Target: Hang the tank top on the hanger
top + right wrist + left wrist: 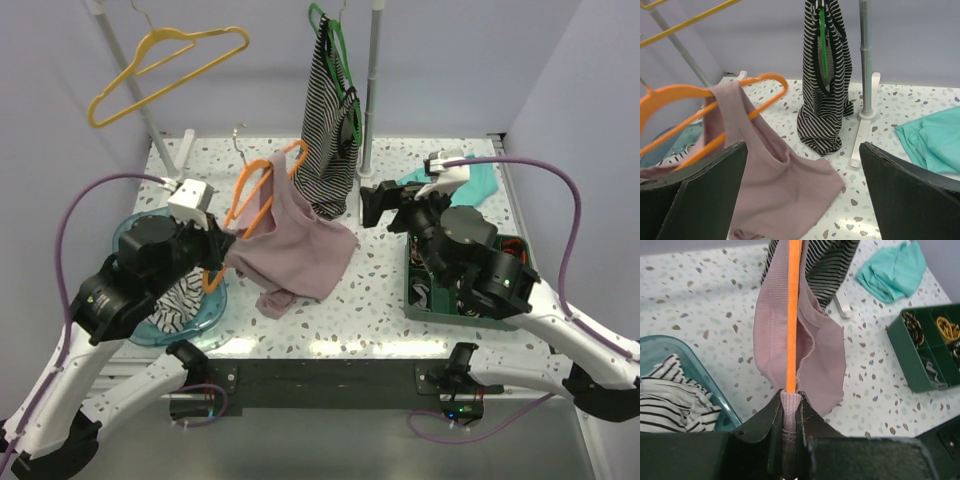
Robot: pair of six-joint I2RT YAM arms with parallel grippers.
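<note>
We see the left claw closed tight on the hanger. Its dark fingers pinch the orange bar together with a narrow strip of pink fabric that runs down between them. The hanger is held off the counter at a tilt, with its hook toward the back wall and its lower end in the claw.

The tank top is partly on the hanger. One strap lies over the orange frame near the top, and the fabric wraps around the bar in the left wrist view. The rest of the garment droops away to the right, and its lower part lies bunched on the counter in the middle, between the two arms.

The right claw holds nothing. Its fingers stand wide apart, aimed at the tank top and hanger from the right and clear of both.

Behind the tank top a striped top hangs from a green hanger on a rack, its hem reaching the counter just beside the pink fabric. A yellow hanger hangs at the back left.

A teal cloth lies crumpled at the back right, partly hidden by the right arm in the top view. Below that arm sits a dark green divided box with small items in its compartments — too small for us to name. At the left edge a teal basin holds another striped cloth.
</note>
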